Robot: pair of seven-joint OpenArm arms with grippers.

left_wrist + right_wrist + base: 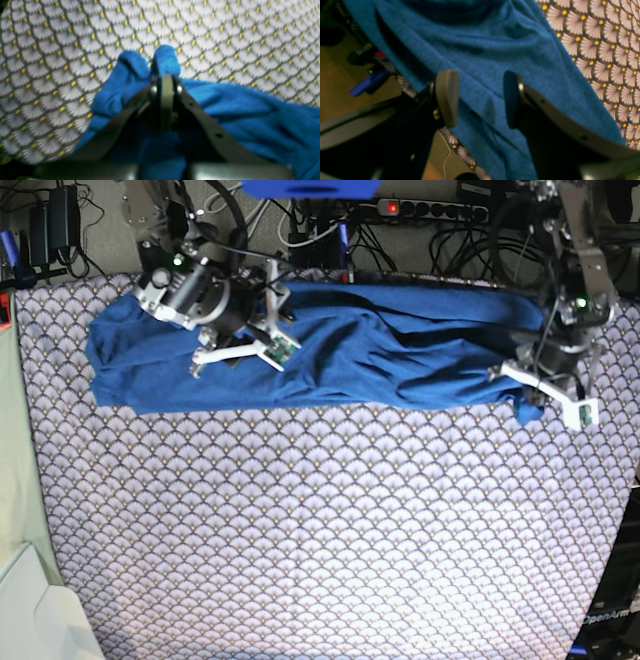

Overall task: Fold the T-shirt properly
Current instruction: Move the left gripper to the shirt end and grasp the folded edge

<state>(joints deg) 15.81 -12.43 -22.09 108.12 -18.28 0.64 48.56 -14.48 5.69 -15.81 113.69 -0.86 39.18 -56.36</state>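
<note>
T-shirt (350, 350) lies as a long blue band along the far edge of the table, stretched almost from the far left corner to the far right corner, over the scallop-patterned cloth (320, 520) that covers the surface.

We find the left gripper (165, 75) clamped together on a bunched fold of the shirt at the band's right end, with two small lobes of fabric poking out past the fingertips. We find the right gripper (480, 97) with its jaws standing well apart above the fabric near the band's left half; whether the pads touch the shirt, we cannot tell.

Risks, in our judgement:
- The left pinch holds only a small tuck. A pull could slip it free or drag a single layer and skew the fold.
- The right jaws straddle a ridge of wrinkles. Closing there may gather several layers unevenly, or catch the cover beneath.
- The shirt lies close to the far edge; a push that way could draw the band off the table.

Materials: the shirt is soft heathered knit, matte, limp and heavily creased. The cover is a flat printed textile of grey-white fans with yellow dots. The gripper pads are smooth, rounded and dark grey.
</note>
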